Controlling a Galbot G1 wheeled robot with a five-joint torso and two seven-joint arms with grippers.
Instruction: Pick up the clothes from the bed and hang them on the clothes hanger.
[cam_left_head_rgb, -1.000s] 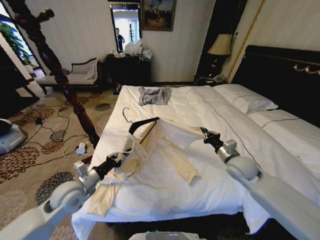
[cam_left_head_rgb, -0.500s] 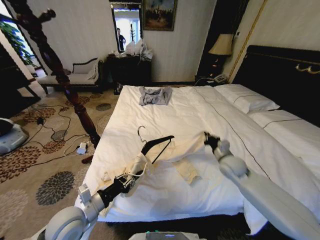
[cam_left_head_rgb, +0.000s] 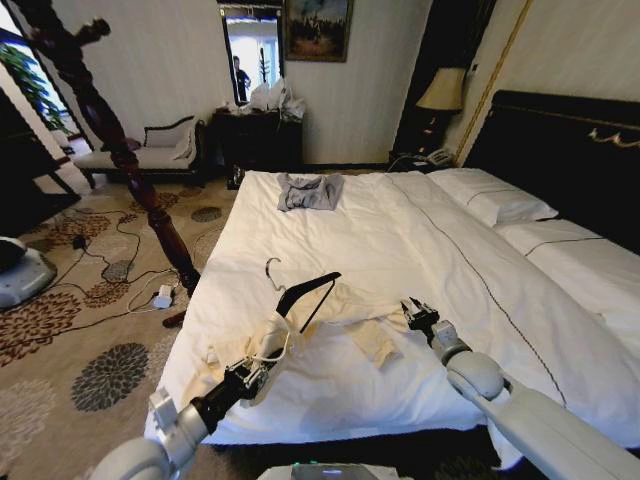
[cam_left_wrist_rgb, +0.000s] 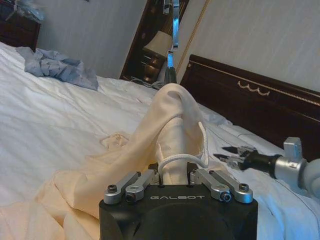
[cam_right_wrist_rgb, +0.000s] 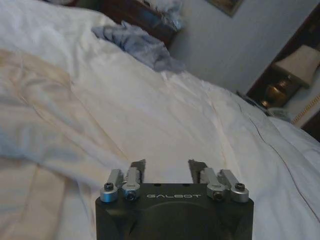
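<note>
Lowered right gripper (cam_left_head_rgb: 412, 309) gapes above bed (cam_left_head_rgb: 420, 220); left gripper (cam_left_head_rgb: 262, 366) clamps clothes (cam_left_head_rgb: 345, 312).

Cream clothes (cam_left_head_rgb: 345, 318) drape from the tilted black clothes hanger (cam_left_head_rgb: 306, 291) onto the white bed (cam_left_head_rgb: 400, 230).

Pale striped walls (cam_left_head_rgb: 170, 60) enclose the room, and a framed painting (cam_left_head_rgb: 316, 28) hangs beside a bright mirror (cam_left_head_rgb: 250, 50). A dark dresser (cam_left_head_rgb: 258, 138) stands below. A cream chaise (cam_left_head_rgb: 145, 150) sits on floral-patterned carpet (cam_left_head_rgb: 60, 330) strewn with cables (cam_left_head_rgb: 115, 270). An unlit bedside lamp (cam_left_head_rgb: 440, 92) stands in the corner. A turned-wood coat stand (cam_left_head_rgb: 110, 130) rises at left.
</note>
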